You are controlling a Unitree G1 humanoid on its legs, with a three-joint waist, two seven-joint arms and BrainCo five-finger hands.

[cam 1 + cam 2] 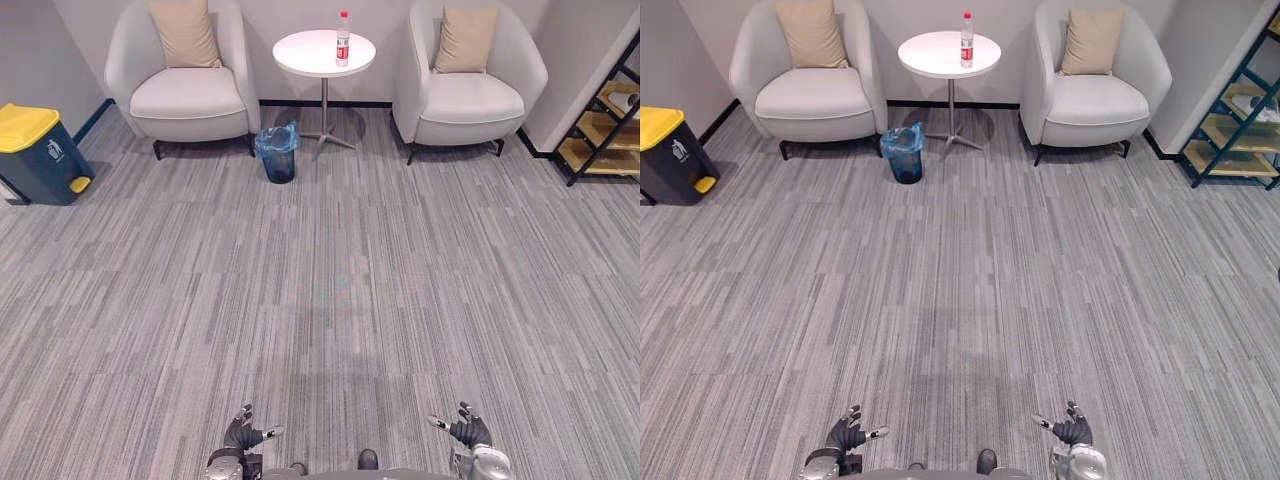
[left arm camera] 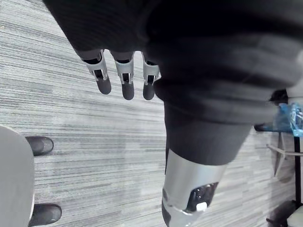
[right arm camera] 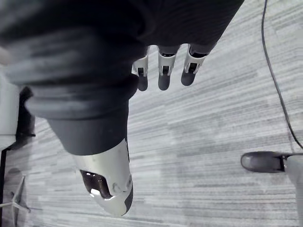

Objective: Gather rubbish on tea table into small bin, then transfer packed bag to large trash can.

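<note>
Left eye view: one bottle [image 1: 343,38], seemingly clear with a red cap and label, stands upright on the one round white table [image 1: 305,55] between two pale armchairs [image 1: 190,98]. One blue-lined small bin [image 1: 277,153] sits beside the table's foot. One yellow-lidded large trash can [image 1: 40,155] stands far left. Well apart from the bottle, the left robot hand [image 1: 243,433] and right robot hand [image 1: 468,431] hang empty, fingers loosely spread.
</note>
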